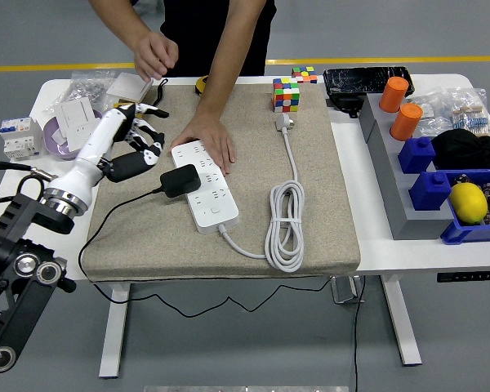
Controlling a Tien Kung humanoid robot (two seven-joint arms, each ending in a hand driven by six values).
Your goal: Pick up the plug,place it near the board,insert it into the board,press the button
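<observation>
The left hand is hovering over the left part of the beige mat, its white forearm slanting up from the black arm at the picture's lower left. Its fingers are spreading loosely toward the right and gripping nothing. The black plug is sitting on the left edge of the white board, just right of the hand and apart from it, with its thin black cable trailing off toward the bench's near edge. A person at the far side is pressing one hand flat on the board's far end, while the other hand is lifting above the bench's far left. The board's white cord is lying coiled on the mat to the right.
</observation>
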